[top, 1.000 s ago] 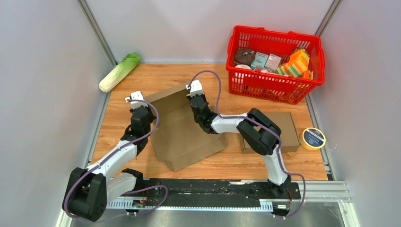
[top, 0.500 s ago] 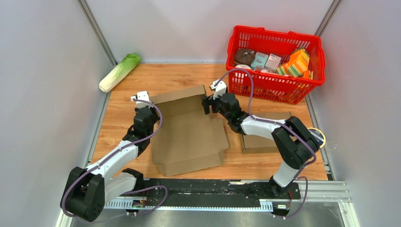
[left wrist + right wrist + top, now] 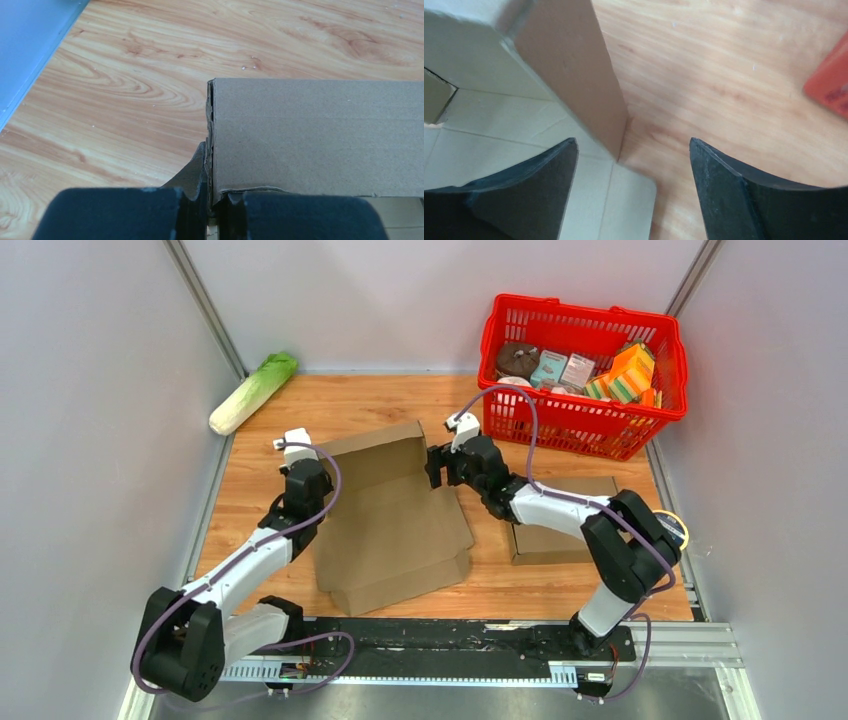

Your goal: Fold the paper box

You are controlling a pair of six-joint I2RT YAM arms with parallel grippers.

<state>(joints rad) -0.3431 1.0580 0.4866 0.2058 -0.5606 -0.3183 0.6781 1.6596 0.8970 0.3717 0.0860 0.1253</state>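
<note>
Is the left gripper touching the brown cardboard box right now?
Touching. The left wrist view shows the left gripper with its jaws pinched on the near corner edge of the brown cardboard box, with no gap visible.

L fingers, dark, at near edge of frame, pinched tight on the left edge of the paper box; cardboard sits in the slit btw them. Brown panel runs off to the right, faint crease across it, corner a bit frayed. Wood-grain bench lies to the left & far side. Blue-grey wall strip in far left corner.
</note>
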